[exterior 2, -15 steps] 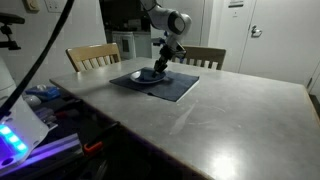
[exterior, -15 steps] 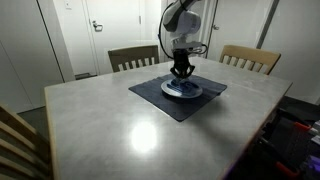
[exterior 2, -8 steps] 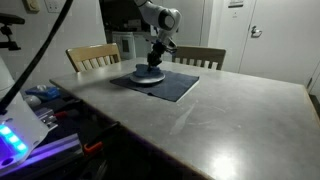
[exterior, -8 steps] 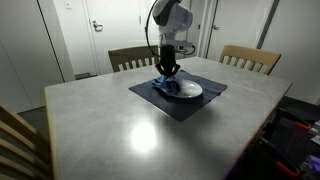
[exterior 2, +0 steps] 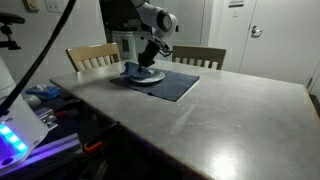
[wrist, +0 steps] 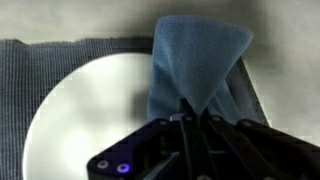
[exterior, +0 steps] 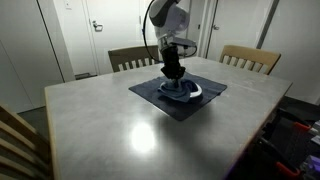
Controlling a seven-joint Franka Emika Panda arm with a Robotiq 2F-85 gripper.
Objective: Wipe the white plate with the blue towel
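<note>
Soft, even room light falls from above. In both exterior views the tabletop (exterior: 140,135) (exterior 2: 190,115) bears a pale glare patch, and shadows are faint. Both are grainy and low in detail. The wrist view is softer: the plate (wrist: 80,110) is nearly washed out, the towel (wrist: 195,55) has shaded folds, and the jaws are dark and blurred.

Arm (exterior: 166,17) is your usual chunky white shell, rounded links with darker bands at the joints, thin black cable (exterior: 151,36) looping alongside. Gripper (exterior: 173,78) is all black; wrist view shows a little purple-blue light on its housing.
</note>
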